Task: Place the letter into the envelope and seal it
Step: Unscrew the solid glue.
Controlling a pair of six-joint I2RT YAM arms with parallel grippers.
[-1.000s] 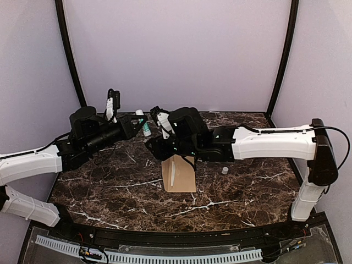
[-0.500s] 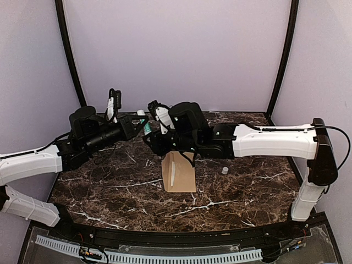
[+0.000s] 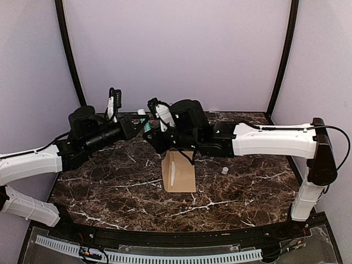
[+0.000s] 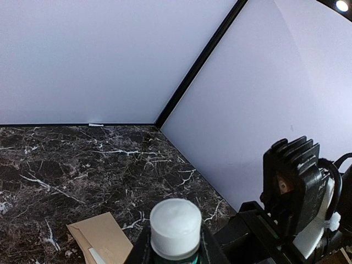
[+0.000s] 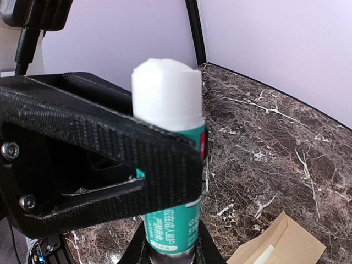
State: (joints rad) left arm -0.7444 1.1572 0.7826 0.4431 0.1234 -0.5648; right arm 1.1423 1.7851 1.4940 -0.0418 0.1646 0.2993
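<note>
The tan envelope lies flat on the marble table, with a narrow white strip showing on it. It also shows in the left wrist view and the right wrist view. A teal glue stick with a white top is held upright in the air behind the envelope. My left gripper is shut on its body. My right gripper is shut on its lower end, with the left finger crossing in front.
A small white cap lies on the table right of the envelope. The two wrists sit close together at the back centre, with the right arm's camera housing just beside the left gripper. Lilac walls enclose the table.
My right gripper has moved up and to the left, away from the envelope, and now meets the glue stick held by my left gripper. The left arm and the envelope have not moved.
</note>
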